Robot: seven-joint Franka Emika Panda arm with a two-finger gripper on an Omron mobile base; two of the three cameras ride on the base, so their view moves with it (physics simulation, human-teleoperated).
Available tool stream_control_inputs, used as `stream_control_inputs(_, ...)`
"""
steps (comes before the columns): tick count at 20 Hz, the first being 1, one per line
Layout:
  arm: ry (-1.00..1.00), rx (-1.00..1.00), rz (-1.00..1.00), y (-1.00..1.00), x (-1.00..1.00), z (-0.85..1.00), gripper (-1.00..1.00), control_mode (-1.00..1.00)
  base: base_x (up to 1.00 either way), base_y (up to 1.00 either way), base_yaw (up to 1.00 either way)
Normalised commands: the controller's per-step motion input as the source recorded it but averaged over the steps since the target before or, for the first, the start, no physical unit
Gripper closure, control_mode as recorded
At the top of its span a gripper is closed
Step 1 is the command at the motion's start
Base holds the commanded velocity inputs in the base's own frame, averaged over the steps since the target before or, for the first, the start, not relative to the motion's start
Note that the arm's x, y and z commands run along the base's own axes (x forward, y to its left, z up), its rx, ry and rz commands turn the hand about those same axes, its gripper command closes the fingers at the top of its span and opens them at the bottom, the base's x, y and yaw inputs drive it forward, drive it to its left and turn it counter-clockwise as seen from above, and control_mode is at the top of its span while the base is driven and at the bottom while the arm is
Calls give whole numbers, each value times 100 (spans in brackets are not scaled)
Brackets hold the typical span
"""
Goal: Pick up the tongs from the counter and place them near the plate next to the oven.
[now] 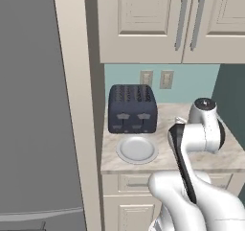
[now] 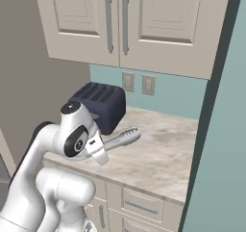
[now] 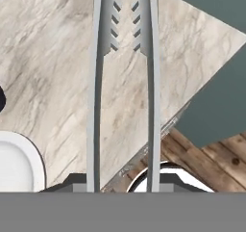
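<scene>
Hand view: the tongs point(image 3: 122, 82) are running up from between the fingertips, two slim arms side by side with toothed ends at the top. The gripper point(image 3: 122, 184) is clenching them. Below them the marble-look counter point(image 3: 53, 58) is lying, with the rim of the white plate point(image 3: 19, 163) showing at lower left. Right base view: the tongs point(image 2: 122, 138) are sticking out level from the gripper point(image 2: 98, 151) above the counter point(image 2: 163, 154), just beside the dark oven point(image 2: 103, 103). Left base view: the plate point(image 1: 137, 149) is sitting directly in front of the oven point(image 1: 132, 109).
</scene>
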Motion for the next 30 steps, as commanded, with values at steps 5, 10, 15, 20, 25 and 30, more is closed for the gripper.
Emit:
stream_control_inputs(5,-1,-3,6,0,45,-33,100,-100,0,0,0)
stream_control_inputs(10,0,-1,27,-6,0,-40,100,-100,0,0,0)
stream_control_inputs(15,0,0,27,-7,2,-41,100,-100,0,0,0)
stream_control_inputs(20,0,-1,15,0,43,-51,100,-100,0,0,0)
stream_control_inputs(25,0,-4,5,25,45,-53,100,-100,0,0,0)
stream_control_inputs(30,0,-7,1,47,20,-53,100,-100,0,0,0)
